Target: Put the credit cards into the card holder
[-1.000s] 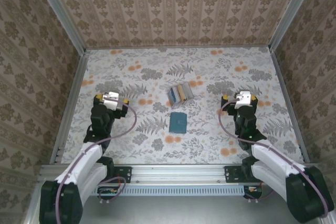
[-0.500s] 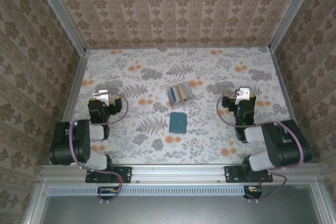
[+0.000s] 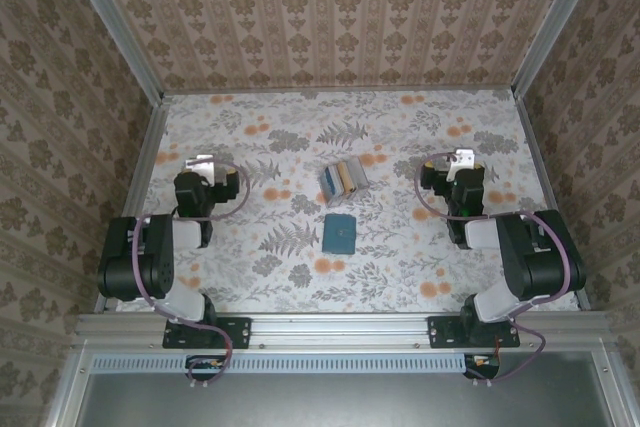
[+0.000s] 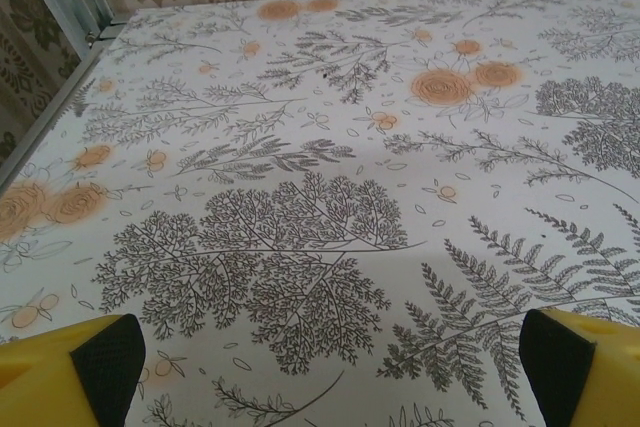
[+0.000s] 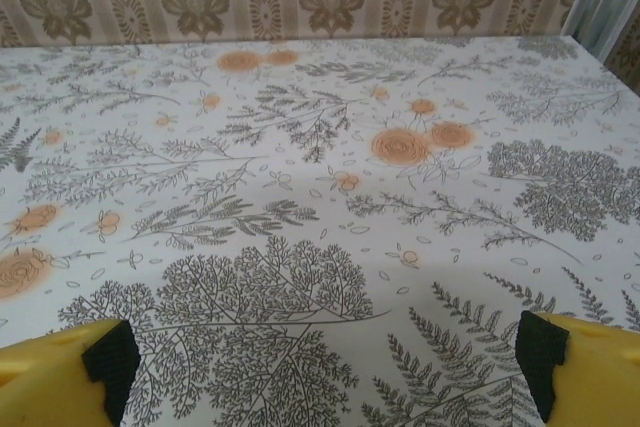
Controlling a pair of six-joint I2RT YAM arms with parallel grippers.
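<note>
Left gripper point(image 3: 203, 163) and right gripper point(image 3: 461, 159): jaws wide open, empty, above the table point(image 3: 400, 267). Cards point(image 3: 343, 178) sit grouped at centre. Holder point(image 3: 339, 233) lies flat just nearer the arms, apart from them.

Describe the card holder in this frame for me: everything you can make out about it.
The card holder is a small, flat, dark teal rectangle with a matte look, like leather or fabric. It appears to be folded shut, with only its teal outside showing. It lies flat on the floral table near the middle, its longer side running away from the arms. It sits just on the near side of the fanned credit cards, with a gap between them. Only the table touches it.
</note>
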